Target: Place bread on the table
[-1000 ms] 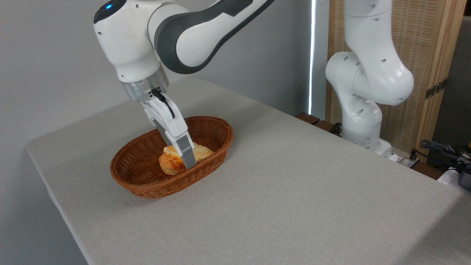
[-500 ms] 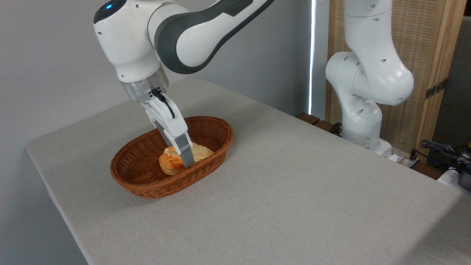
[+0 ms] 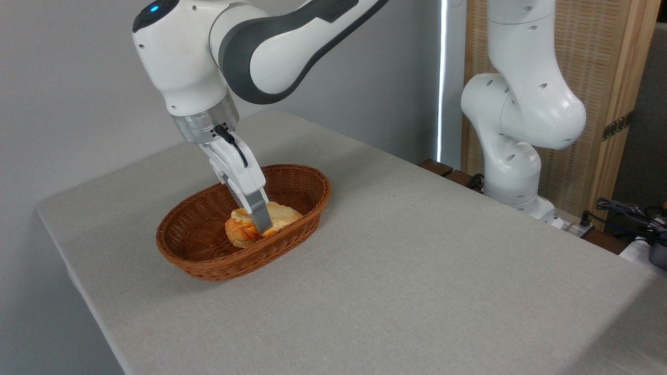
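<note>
- One pincer (image 3: 259, 225) reaches down into the basket (image 3: 198, 255), clamped on the bread (image 3: 281, 216).
- Bread sits inside the basket.
- Basket rests on the tabletop (image 3: 417, 271).

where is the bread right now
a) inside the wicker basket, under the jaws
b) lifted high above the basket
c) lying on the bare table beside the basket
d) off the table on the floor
a: the bread sits within the rim of the wicker basket, with the gripper reaching down onto it; the table around the basket is bare.
</note>
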`<action>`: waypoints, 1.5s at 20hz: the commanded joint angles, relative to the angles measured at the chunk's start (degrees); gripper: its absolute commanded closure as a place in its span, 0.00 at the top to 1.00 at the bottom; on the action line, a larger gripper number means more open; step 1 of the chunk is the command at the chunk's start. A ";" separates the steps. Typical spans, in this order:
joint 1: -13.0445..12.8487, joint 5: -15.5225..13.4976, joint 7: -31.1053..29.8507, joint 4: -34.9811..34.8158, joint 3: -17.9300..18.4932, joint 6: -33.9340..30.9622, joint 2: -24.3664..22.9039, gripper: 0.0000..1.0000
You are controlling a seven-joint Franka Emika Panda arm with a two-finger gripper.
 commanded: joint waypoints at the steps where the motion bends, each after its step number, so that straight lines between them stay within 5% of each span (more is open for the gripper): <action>1: 0.09 -0.01 0.12 -0.07 0.45 0.23 -0.80 0.37; 12: 0.53 -5.28 -0.50 2.74 4.23 -0.83 -2.29 0.36; 26: 0.53 -7.22 0.11 8.89 14.77 -9.70 -3.26 0.35; 30: 0.62 -6.43 5.64 8.81 15.39 -8.91 -3.00 0.35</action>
